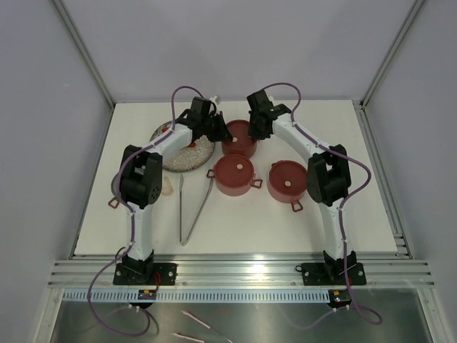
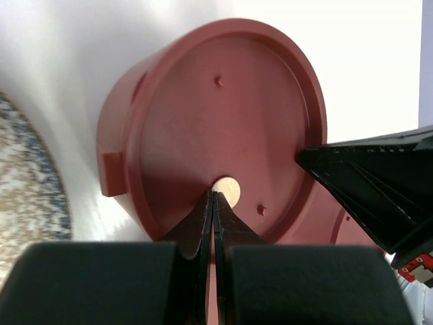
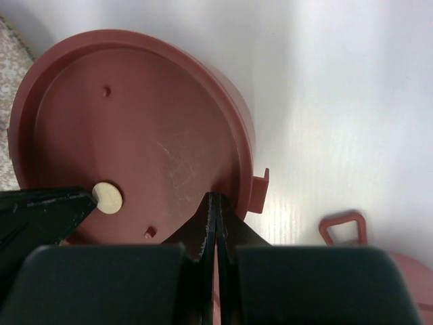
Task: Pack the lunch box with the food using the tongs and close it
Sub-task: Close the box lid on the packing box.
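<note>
top view: my left pincer (image 1: pixel 220 131) and right pincer (image 1: pixel 258 131) both sit over the far round dark-red metal lunch box tier (image 1: pixel 239 145). two more covered tiers sit nearer: middle tier (image 1: pixel 235 175), right tier (image 1: pixel 288 181). long thin silvery v-shaped metal tongs (image 1: pixel 193 211) lie flat on the white table (image 1: pixel 343 221), near the middle tier, unheld. grey speckled round plate (image 1: pixel 187 156) is left of the far tier. small red food bits (image 1: pixel 166 129) on it, too small to detail.

left wrist: left jaws pressed together, nothing between. tips over the flat red lid (image 2: pixel 223 122), just beside its pale round centre spot (image 2: pixel 229 191). right pincer at the lid's right rim.

right wrist: right jaws together, empty, tips at the lid's rim. red loop handle (image 3: pixel 344 228) of a neighbouring tier nearby.
</note>
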`<state>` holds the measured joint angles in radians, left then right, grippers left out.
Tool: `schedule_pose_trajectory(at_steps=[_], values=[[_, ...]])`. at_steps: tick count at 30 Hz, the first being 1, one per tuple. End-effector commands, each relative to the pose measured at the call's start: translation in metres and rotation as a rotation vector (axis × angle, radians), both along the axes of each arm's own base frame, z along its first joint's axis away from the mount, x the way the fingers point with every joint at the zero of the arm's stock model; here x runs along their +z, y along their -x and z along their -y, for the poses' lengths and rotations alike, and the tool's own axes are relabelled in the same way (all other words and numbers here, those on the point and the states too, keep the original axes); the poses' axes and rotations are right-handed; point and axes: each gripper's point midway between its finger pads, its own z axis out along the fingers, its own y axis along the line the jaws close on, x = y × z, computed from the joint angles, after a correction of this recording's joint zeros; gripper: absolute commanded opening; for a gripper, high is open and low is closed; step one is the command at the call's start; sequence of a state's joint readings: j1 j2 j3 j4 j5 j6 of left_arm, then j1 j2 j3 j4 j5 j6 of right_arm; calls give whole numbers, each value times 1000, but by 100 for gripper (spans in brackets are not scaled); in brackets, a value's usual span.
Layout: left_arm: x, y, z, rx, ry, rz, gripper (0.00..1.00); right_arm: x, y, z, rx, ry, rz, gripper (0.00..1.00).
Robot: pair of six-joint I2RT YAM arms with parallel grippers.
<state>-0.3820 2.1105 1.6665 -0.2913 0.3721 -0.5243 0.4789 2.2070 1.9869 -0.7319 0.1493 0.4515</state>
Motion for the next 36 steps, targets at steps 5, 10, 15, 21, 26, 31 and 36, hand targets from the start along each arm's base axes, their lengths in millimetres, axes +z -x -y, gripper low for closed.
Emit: schedule_pose_trajectory(at_steps=[5,10,15,21,26,31,36], values=[[-64,63,10,-101,-104,-238,0,-24,28,74,-116,174,-111,0],[-56,70,24,-148,-97,-227,0,-19,31,79,-131,177,-111,0],[-47,72,34,-177,-94,-210,0,16,31,79,-123,155,-58,0],[-20,64,40,-183,-75,-161,0,88,32,92,-161,124,116,15],[28,55,47,-199,-51,-58,0,113,51,119,-222,123,158,36],[73,61,46,-215,-24,15,1,94,100,155,-309,129,65,50],[108,77,42,-232,7,53,1,66,162,157,-372,22,-44,63]])
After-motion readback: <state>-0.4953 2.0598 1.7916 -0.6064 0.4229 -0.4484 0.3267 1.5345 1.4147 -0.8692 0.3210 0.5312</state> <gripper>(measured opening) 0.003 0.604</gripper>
